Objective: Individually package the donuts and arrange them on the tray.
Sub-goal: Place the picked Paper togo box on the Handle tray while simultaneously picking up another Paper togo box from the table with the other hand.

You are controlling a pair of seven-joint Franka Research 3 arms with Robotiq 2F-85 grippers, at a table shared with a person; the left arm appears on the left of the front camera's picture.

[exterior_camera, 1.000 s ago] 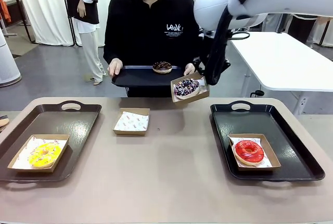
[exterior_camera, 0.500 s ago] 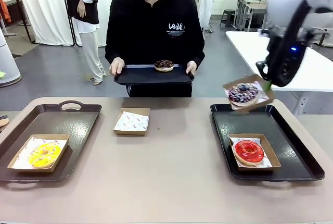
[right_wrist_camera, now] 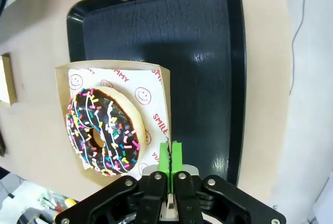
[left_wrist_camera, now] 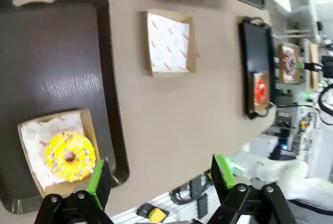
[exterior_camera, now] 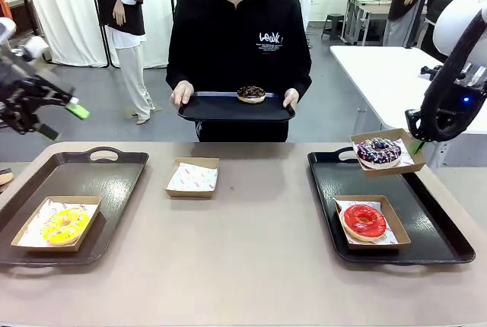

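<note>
Right gripper (right_wrist_camera: 170, 148) pinches the box (exterior_camera: 380, 169) by its rim so the sprinkled donut (exterior_camera: 378, 150) rides level above the far end of the right tray (exterior_camera: 426, 220), behind the red donut (exterior_camera: 364, 220), likely for set-down. Left gripper (left_wrist_camera: 160, 176) is wide open and empty, well apart from that tray.

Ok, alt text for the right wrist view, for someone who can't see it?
The right gripper, shut on the rim of a brown cardboard tray lined with printed paper, holds a dark ring donut with coloured sprinkles over one edge of a black plastic serving tray on a tan table.
</note>
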